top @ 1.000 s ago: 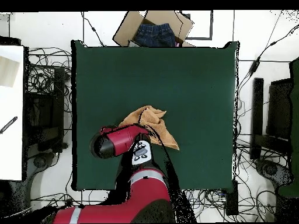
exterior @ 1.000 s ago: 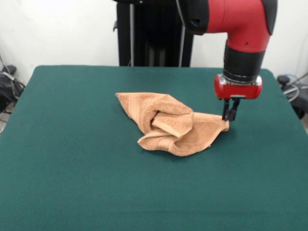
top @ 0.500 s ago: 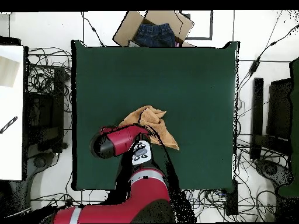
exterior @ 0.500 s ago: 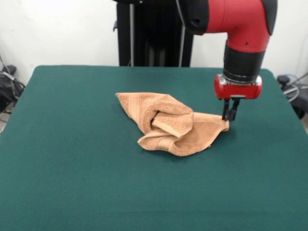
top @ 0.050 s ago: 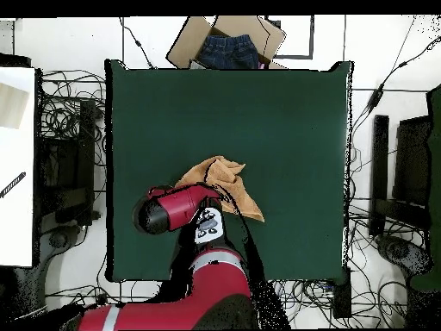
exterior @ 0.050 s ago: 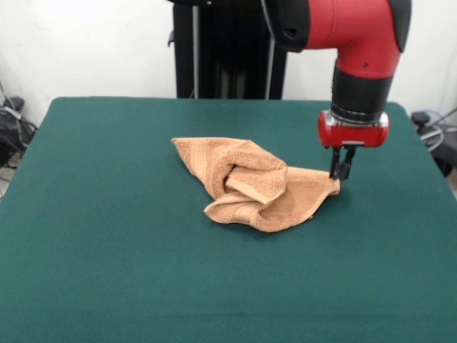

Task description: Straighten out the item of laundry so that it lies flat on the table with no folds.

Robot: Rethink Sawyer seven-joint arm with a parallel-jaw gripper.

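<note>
Orange-tan towel [exterior @ 0.050 s ago: 253,184] lies crumpled and folded over itself near the middle of the green desk [exterior @ 0.050 s ago: 107,250], its right corner reaching the gripper [exterior @ 0.050 s ago: 341,171], whose narrow fingers are pinched together just above that corner.

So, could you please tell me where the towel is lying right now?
In the front view the crumpled towel lies near the middle of the green table, slightly right of centre, its right corner at the tips of the gripper.
</note>
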